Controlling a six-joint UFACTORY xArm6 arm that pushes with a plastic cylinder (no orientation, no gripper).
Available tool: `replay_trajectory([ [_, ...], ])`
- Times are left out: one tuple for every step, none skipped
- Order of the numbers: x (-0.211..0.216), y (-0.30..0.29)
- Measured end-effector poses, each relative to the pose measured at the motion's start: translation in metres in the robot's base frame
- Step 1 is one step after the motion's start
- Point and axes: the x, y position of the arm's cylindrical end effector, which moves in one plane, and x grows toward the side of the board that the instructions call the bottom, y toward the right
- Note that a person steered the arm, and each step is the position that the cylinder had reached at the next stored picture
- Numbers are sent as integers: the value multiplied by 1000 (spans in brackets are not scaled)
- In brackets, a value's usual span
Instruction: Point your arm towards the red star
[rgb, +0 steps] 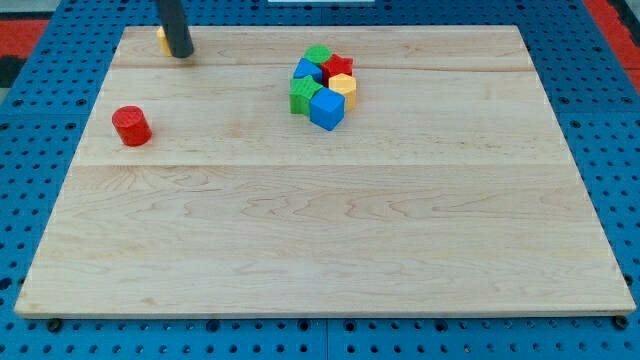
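The red star (339, 66) lies in a tight cluster of blocks near the view's top centre. Touching it are a green block (317, 54), a blue block (308, 71), a yellow block (343, 87), a second green block (304, 96) and a blue cube (327, 109). My tip (181, 55) rests at the view's top left, well to the left of the cluster, right beside a yellow block (161, 39) that the rod partly hides.
A red cylinder (131, 126) stands alone at the view's left. The wooden board (320, 240) sits on a blue perforated table (20, 200).
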Motion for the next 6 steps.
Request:
replay_trajectory([
  [17,67],
  [16,99],
  [-5,105],
  [-33,149],
  [-20,226],
  [19,223],
])
